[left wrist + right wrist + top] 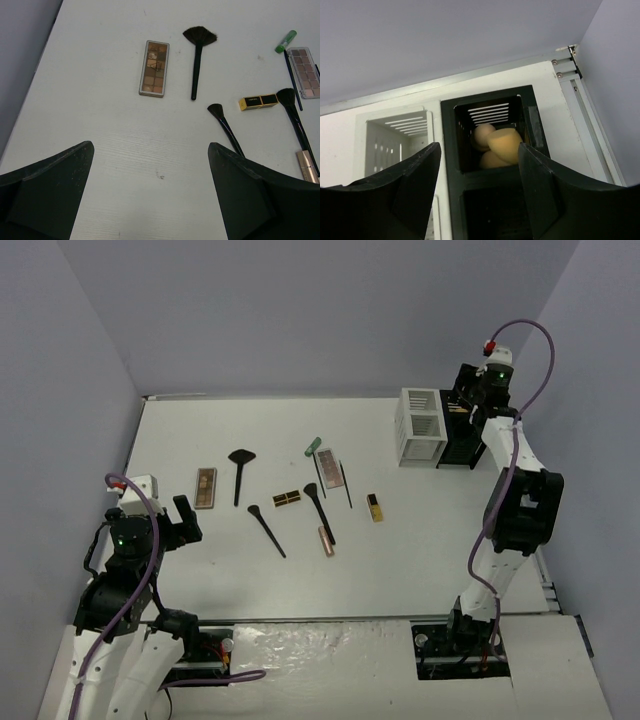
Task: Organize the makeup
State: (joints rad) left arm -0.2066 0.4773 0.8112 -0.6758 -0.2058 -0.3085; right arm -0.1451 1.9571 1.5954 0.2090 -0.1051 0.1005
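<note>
Makeup lies loose on table: pink-brown palette flat, fan brush just beside it, black-gold case on its side, 2nd palette w/ green tube near, small brush between. Three beige sponges sit in one compartment of black organizer; white organizer just beside. Left gripper spread wide, empty, above bare tabletop. Right gripper wide apart, empty, over black organizer.

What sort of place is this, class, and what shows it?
Likely a lab test cell: plain grey walls box in a white table, with the left arm and right arm bolted at its edge.
</note>
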